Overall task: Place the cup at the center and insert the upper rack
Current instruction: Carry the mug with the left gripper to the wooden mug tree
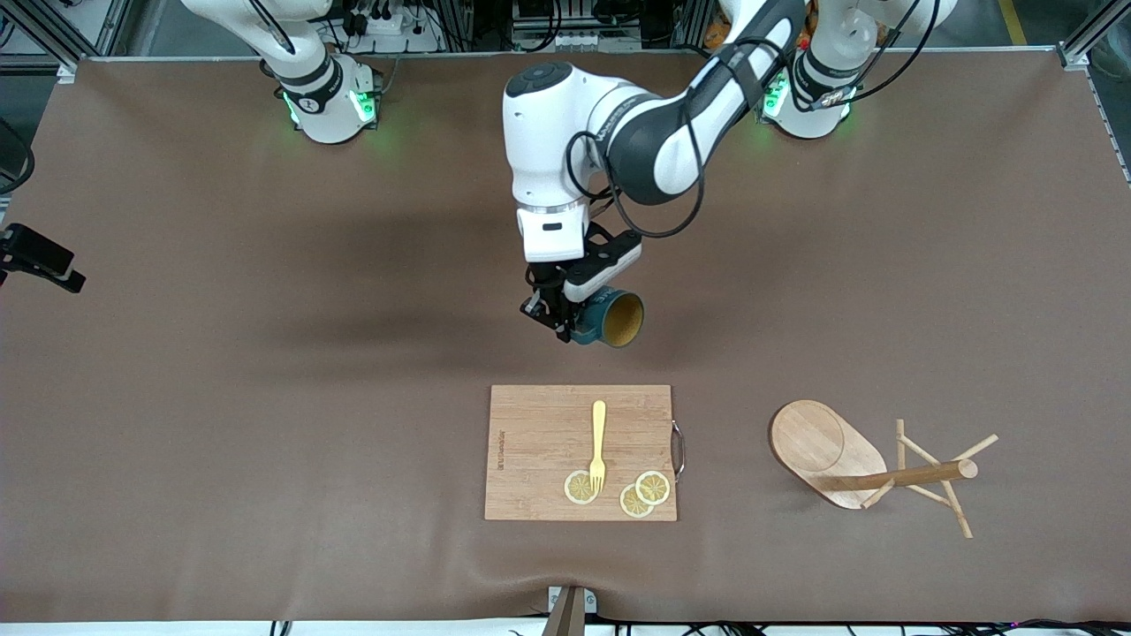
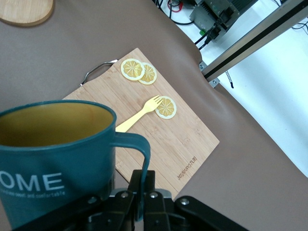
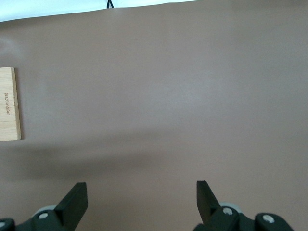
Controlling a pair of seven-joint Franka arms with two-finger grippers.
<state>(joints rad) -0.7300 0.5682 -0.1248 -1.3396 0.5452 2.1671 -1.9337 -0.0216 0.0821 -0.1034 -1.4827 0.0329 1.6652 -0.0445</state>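
Cup held aloft over mid-table; mug tree standing upright.

I log the left gripper (image 1: 565, 320) over the bare table mat (image 1: 265, 371), above the spot just past the cutting board's (image 1: 539, 442) robot-side edge, its fingers pinched on the handle of the teal cup (image 1: 616, 318), which hangs tipped with its yellow mouth toward the left arm's end. On the board I count a yellow fork (image 1: 598, 444) and three lemon slices (image 1: 652, 487), the fork's tines resting on one slice. The mug tree (image 1: 870, 468) stands upright toward the left arm's end of the table, beside the board, well apart from the cup. The right gripper (image 3: 142, 199) waits over bare mat, fingers spread wide with nothing between them.
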